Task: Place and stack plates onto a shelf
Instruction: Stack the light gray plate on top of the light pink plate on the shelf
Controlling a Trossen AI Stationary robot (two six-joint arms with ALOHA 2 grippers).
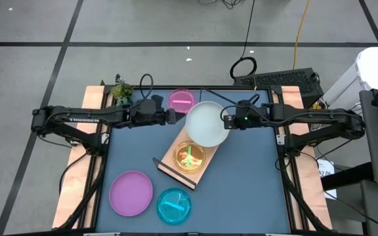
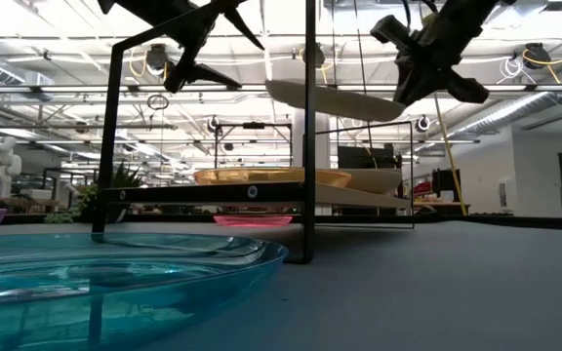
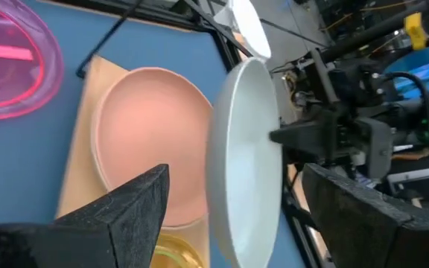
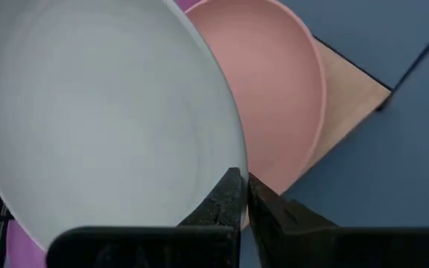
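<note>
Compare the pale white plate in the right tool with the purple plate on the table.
The large pale blue-white plate is held in the air by the right tool, above the wooden shelf; the large opaque purple plate lies flat on the table, untouched. The white one hangs tilted; the purple one sits level. Both are round and similar in size.

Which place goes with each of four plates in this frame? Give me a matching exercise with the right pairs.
Plates:
1. pale blue-white plate
2. salmon pink plate
3. purple plate
4. translucent blue plate

Places:
A. on the table, near-left corner
B. held above the shelf by the right gripper
C. on the table beside the purple plate
D. lying on the shelf

Pairs: 1-B, 2-D, 3-A, 4-C
</note>
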